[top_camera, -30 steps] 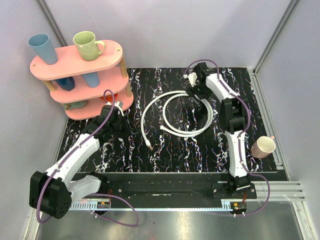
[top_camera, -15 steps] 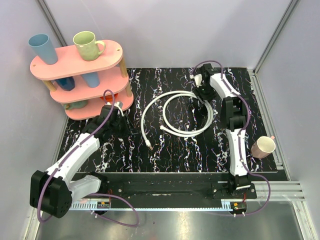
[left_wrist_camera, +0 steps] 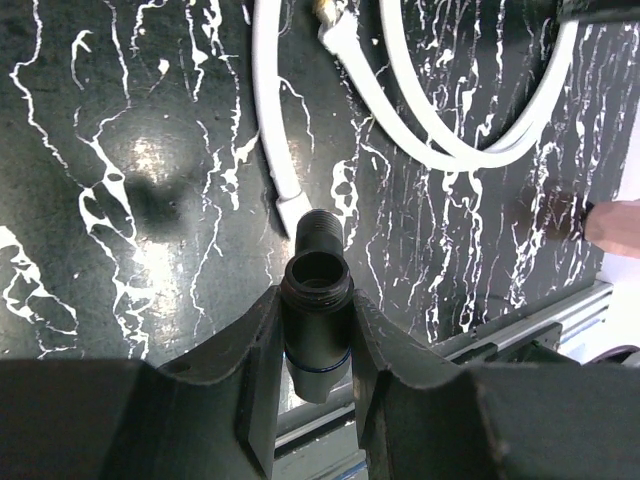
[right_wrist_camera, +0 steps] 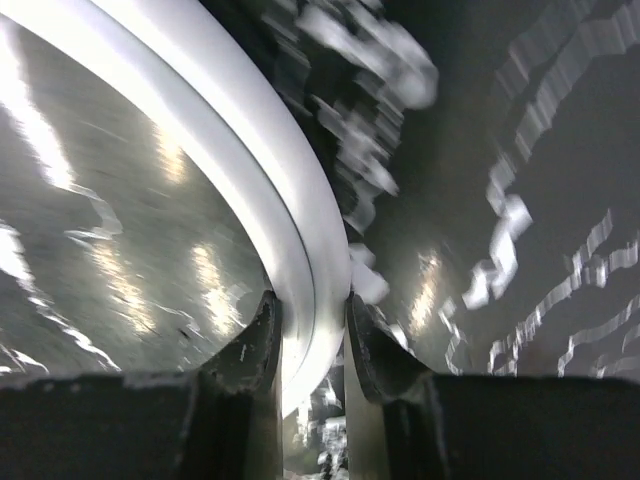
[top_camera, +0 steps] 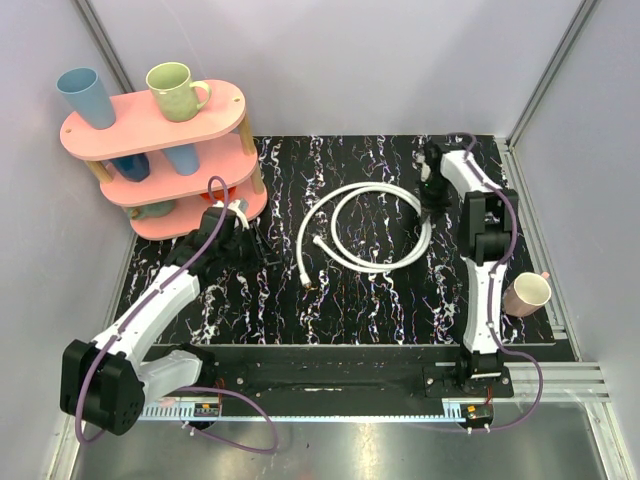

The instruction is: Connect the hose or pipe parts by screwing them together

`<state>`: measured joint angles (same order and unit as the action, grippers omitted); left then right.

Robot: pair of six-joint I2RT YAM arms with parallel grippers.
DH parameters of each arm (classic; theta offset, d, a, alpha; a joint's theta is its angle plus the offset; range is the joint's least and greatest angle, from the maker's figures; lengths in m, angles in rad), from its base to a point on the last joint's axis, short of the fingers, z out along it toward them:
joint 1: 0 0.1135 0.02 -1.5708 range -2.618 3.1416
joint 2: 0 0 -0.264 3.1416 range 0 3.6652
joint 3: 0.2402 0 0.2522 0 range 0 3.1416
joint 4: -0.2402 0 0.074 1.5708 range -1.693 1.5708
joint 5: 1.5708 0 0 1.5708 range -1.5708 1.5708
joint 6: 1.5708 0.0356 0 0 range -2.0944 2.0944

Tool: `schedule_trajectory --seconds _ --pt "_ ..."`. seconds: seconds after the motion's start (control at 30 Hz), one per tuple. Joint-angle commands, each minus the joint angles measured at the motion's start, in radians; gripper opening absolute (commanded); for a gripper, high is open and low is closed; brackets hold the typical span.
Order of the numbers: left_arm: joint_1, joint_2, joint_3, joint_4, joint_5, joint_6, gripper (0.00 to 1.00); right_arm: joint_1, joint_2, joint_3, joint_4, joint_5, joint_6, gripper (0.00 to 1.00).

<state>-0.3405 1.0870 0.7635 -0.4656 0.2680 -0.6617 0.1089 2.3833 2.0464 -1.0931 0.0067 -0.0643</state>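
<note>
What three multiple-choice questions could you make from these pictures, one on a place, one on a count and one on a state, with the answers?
1. Where is the dark threaded pipe fitting?
A) lying loose, untouched
B) between the fingers of the left pincer
C) inside a cup

2. How many cups stand on the top tier of the pink three-tier shelf?
A) two
B) one
C) four

3. The right pincer is:
A) wide open above bare ground
B) shut on nothing
C) closed around the white flexible hose

Answers:
B, the left wrist view shows the fitting clamped between both fingers.
A, a blue cup and a green mug stand there.
C, the right wrist view shows the hose pressed between both fingers.
</note>
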Motion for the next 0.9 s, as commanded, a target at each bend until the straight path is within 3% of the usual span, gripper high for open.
schedule_trajectory --seconds 0.0,0.2,0.27,0.37,0.5,0.57,0.6,0.7,0.83,0.87 --pt "0.005 -0.007 0.025 0.099 0.072 -0.019 0.0 -0.103 -0.16 -0.179 -0.048 0.05 0.309 0.07" --pt "0.005 -0.078 -0.006 0.087 0.097 -0.001 0.0 -0.184 -0.355 -0.491 0.047 -0.004 0.51 0.05" --pt "0.003 -0.111 -0.019 0.078 0.091 0.007 0.0 -0.184 -0.413 -0.609 0.085 -0.069 0.605 0.11" --pt "0.005 -0.147 -0.041 0.059 0.088 0.022 0.0 -0.181 -0.568 -0.782 0.221 -0.215 0.761 0.31" --pt "0.006 -0.177 -0.055 0.032 0.089 0.042 0.0 -0.152 -0.816 -0.87 0.299 -0.212 0.845 0.35" --pt "0.006 -0.185 -0.052 0.019 0.089 0.054 0.0 -0.137 -0.852 -0.807 0.276 -0.171 0.72 0.42" --pt "0.008 -0.188 -0.043 -0.002 0.082 0.072 0.0 -0.127 -0.849 -0.772 0.219 -0.163 0.645 0.55" --pt "0.008 -0.213 -0.035 -0.021 0.07 0.091 0.0 -0.077 -0.793 -0.663 0.054 -0.065 0.369 0.64" --pt "0.008 -0.234 -0.036 -0.021 0.057 0.085 0.0 0.015 -0.736 -0.628 0.021 -0.06 0.18 0.63" --pt "0.008 -0.237 -0.036 -0.022 0.056 0.083 0.0 0.122 -0.73 -0.629 0.031 -0.063 0.082 0.63"
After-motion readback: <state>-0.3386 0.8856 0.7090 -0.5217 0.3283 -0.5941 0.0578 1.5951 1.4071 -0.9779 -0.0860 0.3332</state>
